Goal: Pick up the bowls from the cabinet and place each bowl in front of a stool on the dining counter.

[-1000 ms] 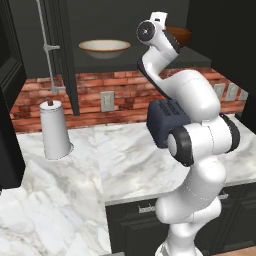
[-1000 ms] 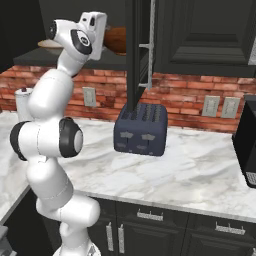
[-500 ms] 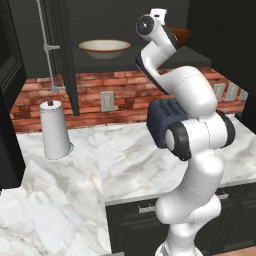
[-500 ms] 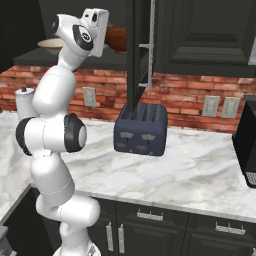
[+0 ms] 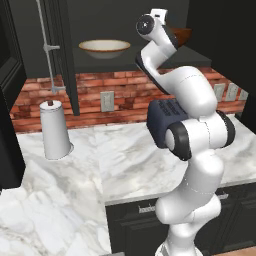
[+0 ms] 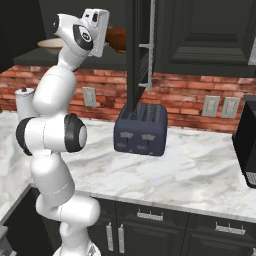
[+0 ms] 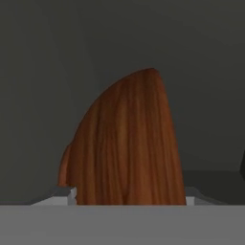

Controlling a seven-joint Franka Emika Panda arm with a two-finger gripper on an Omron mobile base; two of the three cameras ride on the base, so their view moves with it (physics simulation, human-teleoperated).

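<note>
The black cabinet stands open, its door [image 5: 62, 50] swung out with a thin silver handle [image 5: 47, 47]. On its dark shelf [image 5: 100, 64] the wide cream bowl [image 5: 104, 48] sits at the left and the reddish-brown wooden bowl [image 5: 182, 34] at the right. My arm reaches up into the cabinet, and my gripper [image 6: 111, 39] is right at the wooden bowl [image 6: 119, 37]. The hand hides the fingers. In the hand view the wooden bowl [image 7: 129, 143] looms very close, its rim edge-on. The stool and the dining counter are out of view.
Below the cabinet a marble worktop [image 5: 115, 160] runs along a red brick wall. A paper towel roll [image 5: 55, 130] stands at the left and a dark toaster [image 6: 141, 129] sits behind my arm. A black appliance [image 6: 247, 145] is at the far right.
The hand has edged a little further up and in toward the wooden bowl. The wooden bowl has shifted a little; the cream bowl has not moved.
</note>
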